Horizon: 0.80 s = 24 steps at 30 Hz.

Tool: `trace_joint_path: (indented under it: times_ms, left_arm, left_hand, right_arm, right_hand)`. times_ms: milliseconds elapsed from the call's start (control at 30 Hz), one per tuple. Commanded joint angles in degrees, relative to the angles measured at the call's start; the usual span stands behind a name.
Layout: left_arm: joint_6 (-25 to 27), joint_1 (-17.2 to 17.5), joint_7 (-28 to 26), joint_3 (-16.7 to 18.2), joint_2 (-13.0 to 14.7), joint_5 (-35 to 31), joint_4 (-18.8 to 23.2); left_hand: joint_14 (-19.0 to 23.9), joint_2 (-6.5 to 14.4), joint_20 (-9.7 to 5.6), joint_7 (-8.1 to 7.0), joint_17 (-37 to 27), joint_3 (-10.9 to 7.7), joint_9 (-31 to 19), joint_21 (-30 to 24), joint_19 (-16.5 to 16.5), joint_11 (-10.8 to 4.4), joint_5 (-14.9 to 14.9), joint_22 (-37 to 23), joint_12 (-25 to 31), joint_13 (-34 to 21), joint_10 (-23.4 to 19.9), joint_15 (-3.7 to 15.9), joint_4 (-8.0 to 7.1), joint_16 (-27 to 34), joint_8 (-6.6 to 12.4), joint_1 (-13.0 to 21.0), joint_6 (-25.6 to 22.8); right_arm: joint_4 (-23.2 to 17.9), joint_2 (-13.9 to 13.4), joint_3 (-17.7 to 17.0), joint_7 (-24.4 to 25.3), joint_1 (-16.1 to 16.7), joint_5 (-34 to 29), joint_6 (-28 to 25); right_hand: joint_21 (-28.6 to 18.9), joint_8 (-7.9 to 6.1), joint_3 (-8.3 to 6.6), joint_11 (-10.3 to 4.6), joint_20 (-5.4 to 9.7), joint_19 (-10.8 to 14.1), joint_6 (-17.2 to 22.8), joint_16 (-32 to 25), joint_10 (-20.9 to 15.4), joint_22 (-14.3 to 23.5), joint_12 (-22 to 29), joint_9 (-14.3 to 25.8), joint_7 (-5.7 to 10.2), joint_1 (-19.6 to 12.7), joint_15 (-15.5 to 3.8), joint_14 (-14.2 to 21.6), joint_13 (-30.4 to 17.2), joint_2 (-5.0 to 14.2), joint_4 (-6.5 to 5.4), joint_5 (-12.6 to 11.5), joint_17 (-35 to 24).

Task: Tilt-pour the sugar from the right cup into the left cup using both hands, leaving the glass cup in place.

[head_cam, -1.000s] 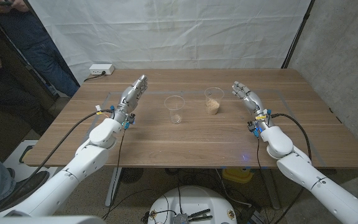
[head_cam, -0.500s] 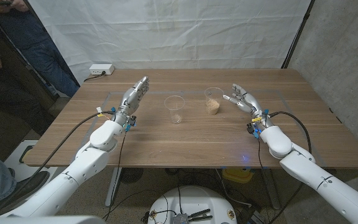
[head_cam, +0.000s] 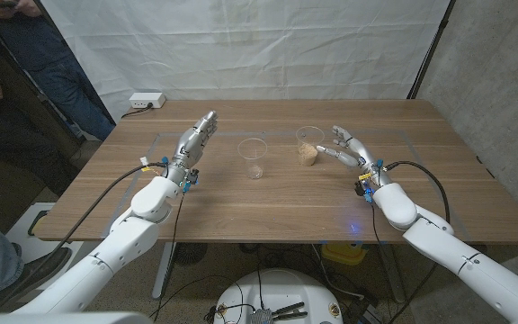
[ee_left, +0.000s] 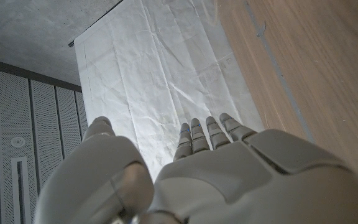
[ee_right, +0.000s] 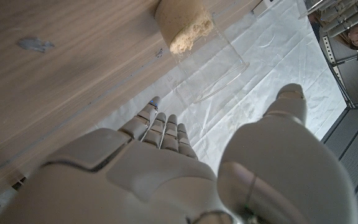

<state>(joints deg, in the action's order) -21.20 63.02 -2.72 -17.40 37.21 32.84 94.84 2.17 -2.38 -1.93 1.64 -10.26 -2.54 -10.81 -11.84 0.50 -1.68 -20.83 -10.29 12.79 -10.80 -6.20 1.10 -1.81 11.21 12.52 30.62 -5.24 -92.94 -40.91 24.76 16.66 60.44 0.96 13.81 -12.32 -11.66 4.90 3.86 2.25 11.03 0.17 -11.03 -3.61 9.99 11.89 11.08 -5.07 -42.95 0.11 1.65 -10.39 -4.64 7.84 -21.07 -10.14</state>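
Centre-left of the frame, your left hand (head_cam: pixel 193 142) is open and holds nothing, fingers extended, left of the empty clear cup (head_cam: pixel 254 158). Centre-right, your right hand (head_cam: pixel 343 148) is also open and holds nothing, fingertips just beside the sugar-filled cup (head_cam: pixel 309 145). Beyond both, a white power strip (head_cam: pixel 147 101) lies at the wooden table (head_cam: pixel 268 202)'s far-left edge.

Bright, even light; wrist views perhaps soft.

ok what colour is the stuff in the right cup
Pale tan, like light brown sugar; it shows best in the right wrist view, filling the bottom of the clear right cup.
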Motion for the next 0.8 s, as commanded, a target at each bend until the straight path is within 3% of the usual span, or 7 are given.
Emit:
trace_joint_path:
  times_ms: [33,200,800]
  left_arm:
    - [0.31,1.90,-1.26,0.70,0.03,0.22,2.64]
    - [0.90,2.36,-1.73,0.81,0.46,-0.24,3.61]
    - [1.18,2.07,-1.88,0.62,-0.11,-0.30,3.47]
  left_hand:
    - [0.96,0.70,-0.87,-0.15,-0.29,0.22,-0.09,-0.21,0.48,-0.05,-0.07,-0.07,0.21,-0.29,-0.80,0.12,-0.15,0.21,0.42,-0.04,-1.05]
    - [1.26,0.81,-0.62,-0.12,-0.31,0.31,-0.10,-0.27,0.71,-0.05,-0.02,-0.08,0.23,-0.30,-1.02,0.16,-0.27,0.28,0.52,-0.17,-1.51]
    - [1.67,1.30,-0.40,-0.13,-0.38,0.58,-0.11,-0.31,1.02,-0.05,0.11,-0.11,0.30,-0.32,-1.71,0.08,-0.77,0.30,0.46,-0.69,-2.06]
  right_arm:
    - [5.47,1.06,2.57,-1.97,-3.12,-0.27,1.73]
    - [8.28,2.32,3.47,-0.21,-4.19,-1.49,2.89]
    - [12.42,5.02,7.12,1.19,-9.07,-5.21,2.15]
  right_hand:
    - [0.22,0.25,0.51,-0.21,4.13,-0.14,-1.15,0.43,0.63,0.17,-0.17,0.15,1.02,-0.52,-0.23,-0.69,-0.17,0.12,-0.28,-0.46,-0.14]
    - [0.59,0.43,0.82,0.03,3.76,-0.74,-1.71,0.61,1.10,0.17,-0.31,0.17,0.89,-0.29,0.17,-1.28,-0.18,0.04,-0.52,-0.56,-0.16]
    - [0.70,0.09,1.37,-0.43,3.79,-0.36,-1.01,0.25,-0.10,0.18,0.23,0.19,0.93,-0.14,-0.43,-0.41,-0.22,0.13,-0.92,-0.86,-0.17]
